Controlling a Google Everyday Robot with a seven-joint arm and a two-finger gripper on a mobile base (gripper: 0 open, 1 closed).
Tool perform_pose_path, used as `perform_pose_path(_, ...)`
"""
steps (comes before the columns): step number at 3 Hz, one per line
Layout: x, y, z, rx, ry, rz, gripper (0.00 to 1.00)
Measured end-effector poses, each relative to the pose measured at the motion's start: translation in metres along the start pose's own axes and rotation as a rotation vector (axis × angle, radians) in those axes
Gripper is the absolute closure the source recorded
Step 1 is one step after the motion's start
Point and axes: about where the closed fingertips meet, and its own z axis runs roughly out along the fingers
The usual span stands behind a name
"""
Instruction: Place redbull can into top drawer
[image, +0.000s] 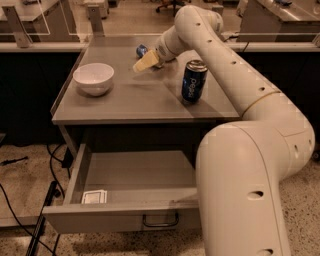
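Observation:
The redbull can (141, 50) shows only as a small blue piece at the back of the table top, mostly hidden behind my gripper. My gripper (145, 63) is at the back middle of the table, right in front of the can and low over the surface. The top drawer (125, 217) is pulled open below the table, with its curved handle (160, 220) on the front panel. I cannot tell whether the gripper touches the can.
A dark-blue Pepsi can (194, 81) stands upright at the right of the grey table (135, 105). A white bowl (93, 78) sits at the left. A small white card (94, 196) lies in the drawer's front left corner. My arm fills the right side of the view.

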Motion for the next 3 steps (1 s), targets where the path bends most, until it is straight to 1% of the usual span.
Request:
perform_pose_path(1,0.002,-0.003,0.011,0.012,0.014,-0.002,0.00)
perform_pose_path(3,0.010,-0.012,0.025,0.050,0.063,0.001,0.00)
